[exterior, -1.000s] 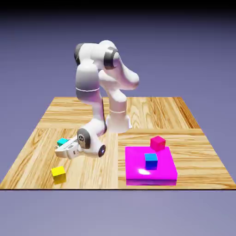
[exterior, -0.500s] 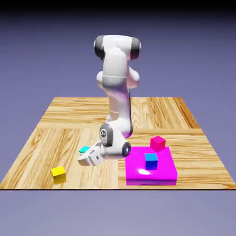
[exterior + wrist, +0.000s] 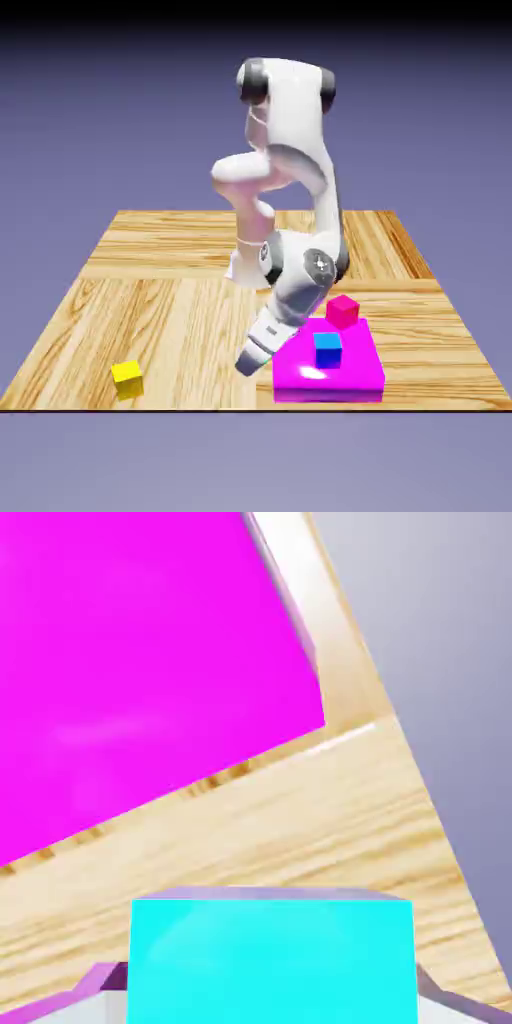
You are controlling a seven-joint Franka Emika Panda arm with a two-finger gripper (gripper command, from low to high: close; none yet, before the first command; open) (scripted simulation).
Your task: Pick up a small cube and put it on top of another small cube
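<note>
The biggest thing near me is the wooden table [image 3: 180, 330], spread out below my pincer [image 3: 272, 1007]. Next comes the magenta slab [image 3: 300, 378], lying flat on the wood; in the exterior view it sits just to the right of my pincer, and my white wrist overlaps its edge nearest the robot's base.

Then the cubes. The red cube [image 3: 342, 311] is to the exterior view's right of my pincer, at the slab's far edge. The blue cube [image 3: 327, 350] stands on the slab, also to the right of me and nearer than the red one. The yellow cube [image 3: 127, 380] rests on the bare wood, well apart from me on the exterior view's left.

The teal cube [image 3: 272, 962] is mine: I have it pinched between my two fingertips, one on each side, held above the wood beside the slab. Its visible face is plain, bright cyan and evenly lit, with a thin greyish strip along the upper edge. That edge runs level across my hand view, square to my fingers, while the slab's edge slants. Being a cube, it has no long axis.

The hand view shows my teal cube large; the exterior view hides it behind my hand. Only the exterior view shows the red, blue and yellow cubes.
</note>
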